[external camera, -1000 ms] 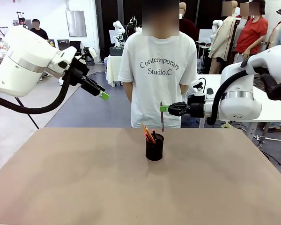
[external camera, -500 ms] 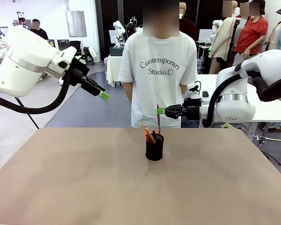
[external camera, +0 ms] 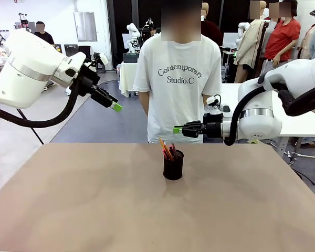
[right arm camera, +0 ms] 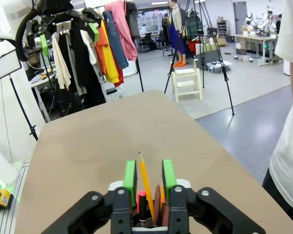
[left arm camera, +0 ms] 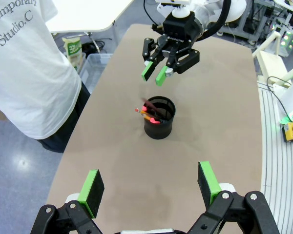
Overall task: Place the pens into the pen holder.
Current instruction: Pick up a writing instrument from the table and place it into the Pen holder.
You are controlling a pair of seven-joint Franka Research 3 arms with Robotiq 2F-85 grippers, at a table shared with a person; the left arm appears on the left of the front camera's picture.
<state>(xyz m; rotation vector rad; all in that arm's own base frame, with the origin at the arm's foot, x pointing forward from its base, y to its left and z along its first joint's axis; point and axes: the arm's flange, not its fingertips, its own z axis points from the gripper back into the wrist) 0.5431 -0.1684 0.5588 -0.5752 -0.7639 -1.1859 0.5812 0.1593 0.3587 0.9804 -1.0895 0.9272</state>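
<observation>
— Pens (external camera: 168, 150): where are they?

— They all stand in the pen holder (external camera: 173, 165), a black mesh cup near the middle of the table (external camera: 68, 199), a bit toward the far edge. The orange-yellow pencil (right arm camera: 146, 183) leans tallest.

— And the surface, the room?

— Plain tan tabletop, bare apart from the cup. A person in a white T-shirt (external camera: 177, 79) stands at the far edge. Behind are a clothes rack (right arm camera: 88, 48), a tripod and a small stepladder on a grey floor.

— The right gripper (external camera: 177, 129)?

— It hangs just above the cup, fingers level, pointing toward the left edge. In the left wrist view its green pads (left arm camera: 147, 71) sit slightly apart with nothing between them, touching nothing.

— The left gripper (external camera: 115, 107)?

— Raised high over the far left corner, jaws spread wide, empty
</observation>
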